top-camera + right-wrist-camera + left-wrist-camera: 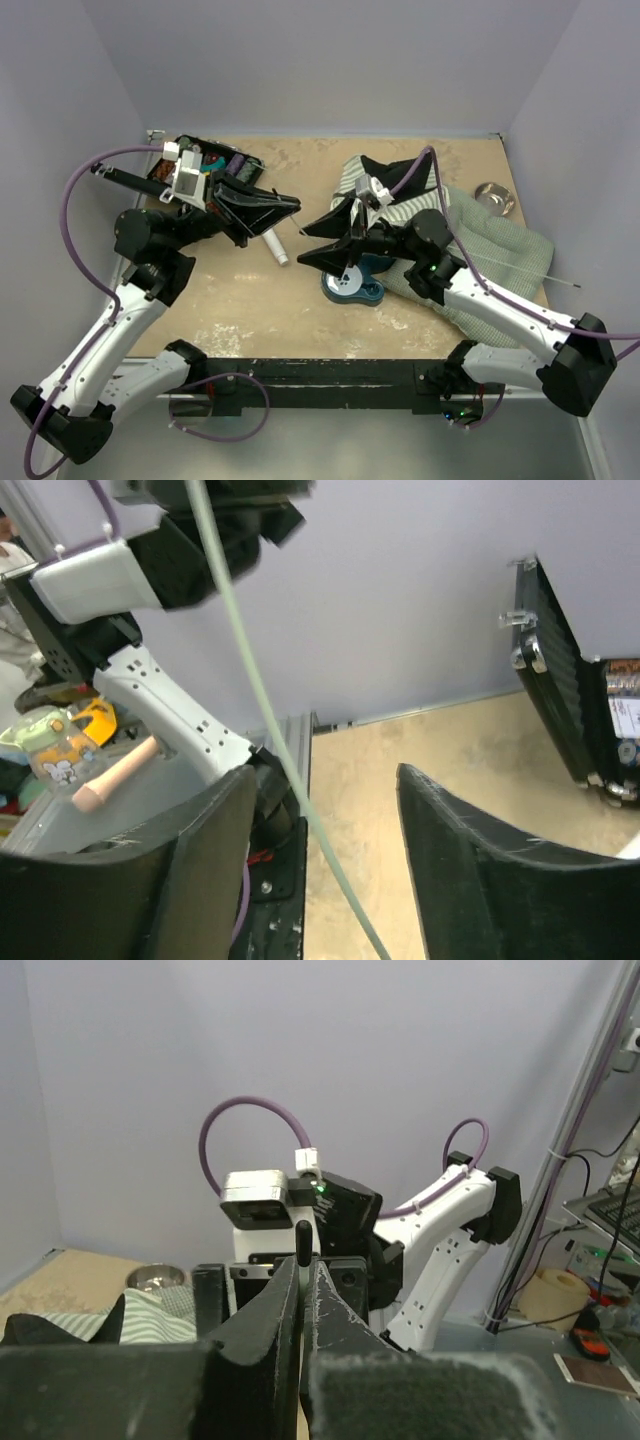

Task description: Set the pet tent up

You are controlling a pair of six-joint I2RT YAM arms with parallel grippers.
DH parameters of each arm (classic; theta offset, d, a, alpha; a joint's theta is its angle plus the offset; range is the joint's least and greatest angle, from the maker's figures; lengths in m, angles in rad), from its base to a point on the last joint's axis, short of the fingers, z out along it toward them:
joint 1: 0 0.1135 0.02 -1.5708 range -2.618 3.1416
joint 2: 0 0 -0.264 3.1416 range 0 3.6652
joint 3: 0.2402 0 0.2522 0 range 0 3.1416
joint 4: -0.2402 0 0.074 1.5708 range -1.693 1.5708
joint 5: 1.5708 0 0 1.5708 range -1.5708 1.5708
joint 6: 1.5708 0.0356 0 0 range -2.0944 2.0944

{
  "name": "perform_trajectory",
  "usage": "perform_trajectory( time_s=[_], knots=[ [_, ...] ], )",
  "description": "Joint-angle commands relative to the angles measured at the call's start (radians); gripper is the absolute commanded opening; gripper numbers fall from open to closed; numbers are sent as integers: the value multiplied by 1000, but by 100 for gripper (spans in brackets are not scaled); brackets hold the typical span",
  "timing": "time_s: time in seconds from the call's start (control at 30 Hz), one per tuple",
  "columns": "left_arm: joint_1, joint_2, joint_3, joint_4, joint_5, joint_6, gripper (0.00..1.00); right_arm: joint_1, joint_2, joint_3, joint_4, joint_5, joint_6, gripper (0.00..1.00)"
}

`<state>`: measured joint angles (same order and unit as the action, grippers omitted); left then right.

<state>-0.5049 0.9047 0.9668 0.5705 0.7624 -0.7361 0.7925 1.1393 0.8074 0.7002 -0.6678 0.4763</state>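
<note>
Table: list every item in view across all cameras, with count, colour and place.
pet tent: one, green-and-white striped with black panels, crumpled back centre.
cushion: one, green, right side, under right arm.
thin pole: one, pale, from left gripper down between right gripper fingers.
pet-bowl stand: one, teal, centre, below right gripper.
metal bowl: one, silver, back right.
tube: one, white, left of the stand.
case: one, black, back left corner.
table: one, mottled beige.
left gripper: one, black, shut on the pole.
right gripper: one, black, open around the pole.
</note>
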Motion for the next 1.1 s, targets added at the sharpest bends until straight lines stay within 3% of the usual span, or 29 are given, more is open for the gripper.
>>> perform_trajectory(
  time_s=[0.0,0.07,0.13,0.27,0.43,0.57,0.7,0.83,0.93,1.07],
  knots=[
    [-4,-12,104,-298,124,163,0,-51,-35,171,-348,-87,-206,73],
    [-4,-4,142,-441,144,249,0,-110,-50,229,-482,-114,-269,79],
    [-4,-7,144,-471,163,279,0,-185,-61,286,-629,-151,-351,98],
    [-4,-24,174,-566,172,352,0,-298,-64,403,-911,-103,-585,99],
    [-6,-44,173,-642,233,394,0,-363,31,437,-1027,-39,-767,98],
    [-6,-33,184,-705,328,444,0,-427,233,573,-1224,-145,-1036,98],
    [-6,22,239,-843,420,584,0,-472,555,902,-1662,-219,-1448,98],
    [-7,123,378,-1025,466,699,0,-496,643,1036,-1691,-185,-1418,99],
    [-7,206,548,-1314,457,947,0,-484,658,1108,-1691,-150,-1394,99],
    [-7,258,625,-1448,466,1078,0,-458,649,1118,-1691,-238,-1276,99]
  ],
)
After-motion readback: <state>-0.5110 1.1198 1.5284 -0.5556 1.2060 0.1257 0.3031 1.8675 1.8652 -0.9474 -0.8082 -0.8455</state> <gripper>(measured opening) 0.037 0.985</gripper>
